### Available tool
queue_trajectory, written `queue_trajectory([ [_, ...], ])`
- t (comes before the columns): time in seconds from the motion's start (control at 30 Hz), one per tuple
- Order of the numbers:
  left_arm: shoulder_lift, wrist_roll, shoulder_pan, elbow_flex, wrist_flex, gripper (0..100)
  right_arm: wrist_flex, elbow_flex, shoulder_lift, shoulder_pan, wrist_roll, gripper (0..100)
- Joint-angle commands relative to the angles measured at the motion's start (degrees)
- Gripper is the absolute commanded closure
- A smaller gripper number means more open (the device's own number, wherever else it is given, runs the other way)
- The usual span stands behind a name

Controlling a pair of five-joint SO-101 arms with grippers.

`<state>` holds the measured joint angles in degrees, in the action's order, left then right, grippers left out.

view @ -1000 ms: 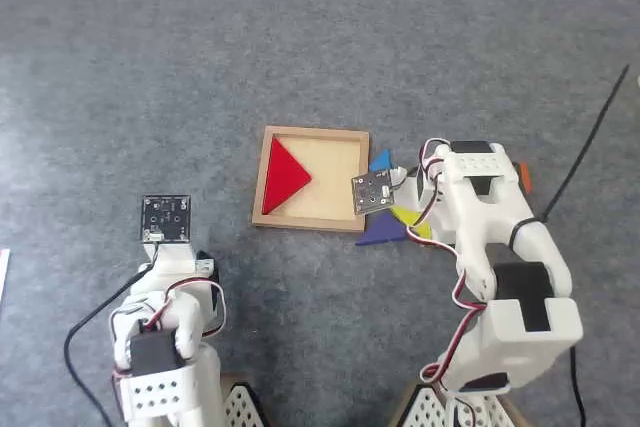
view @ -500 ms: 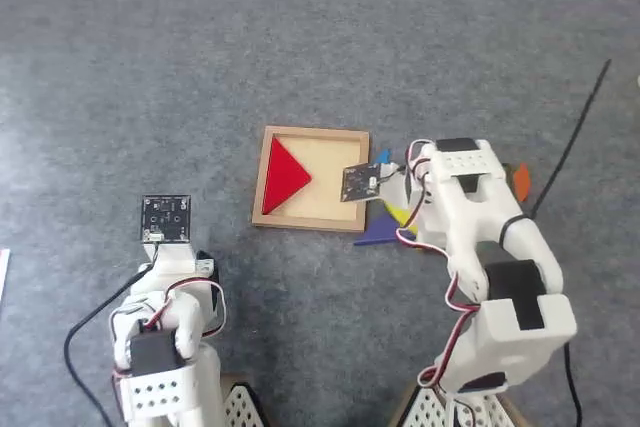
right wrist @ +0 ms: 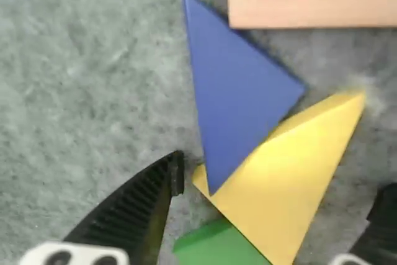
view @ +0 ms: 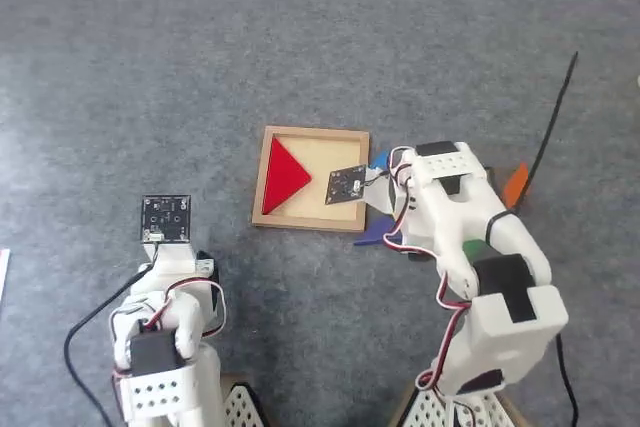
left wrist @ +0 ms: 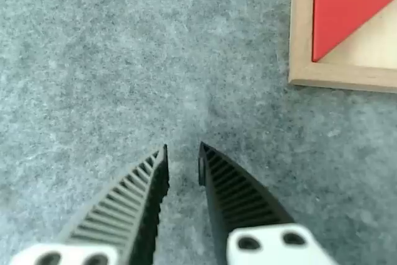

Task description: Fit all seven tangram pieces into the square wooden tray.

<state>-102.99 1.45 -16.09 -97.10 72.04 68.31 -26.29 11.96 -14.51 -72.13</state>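
Swung leftward since a second ago: your right arm, its wrist now over the wooden tray's point(view: 315, 133) right rim. Your left gripper point(left wrist: 183, 151) hangs over the carpet point(left wrist: 93, 60) near the tray's corner, fingers narrowly apart, holding nothing. Red triangle point(view: 282, 175) lies in the tray's left half. Your right gripper point(right wrist: 279, 193) gapes wide, empty, straddling the touching blue triangle point(right wrist: 236, 91) and yellow triangle point(right wrist: 291, 166). Green piece point(right wrist: 208, 246) just beside. Orange piece point(view: 515, 185) farthest right.

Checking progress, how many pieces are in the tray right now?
1: the red triangle, against the tray's left wall in the high view. The right arm hides part of the tray's right side.
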Motion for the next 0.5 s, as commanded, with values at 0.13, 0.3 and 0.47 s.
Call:
queue_trajectory([
  [0.13,-1.1,0.0,0.3,0.7,0.2,92,-2.4,1.3,-0.2,0.7,-0.5,54.5],
  [0.3,-1.1,0.0,0.3,0.7,0.2,92,-2.8,1.3,0.0,0.7,-0.7,54.6],
  [0.47,-1.1,0.0,0.3,0.7,0.2,92,-3.9,1.3,0.0,1.4,-0.6,64.5],
])
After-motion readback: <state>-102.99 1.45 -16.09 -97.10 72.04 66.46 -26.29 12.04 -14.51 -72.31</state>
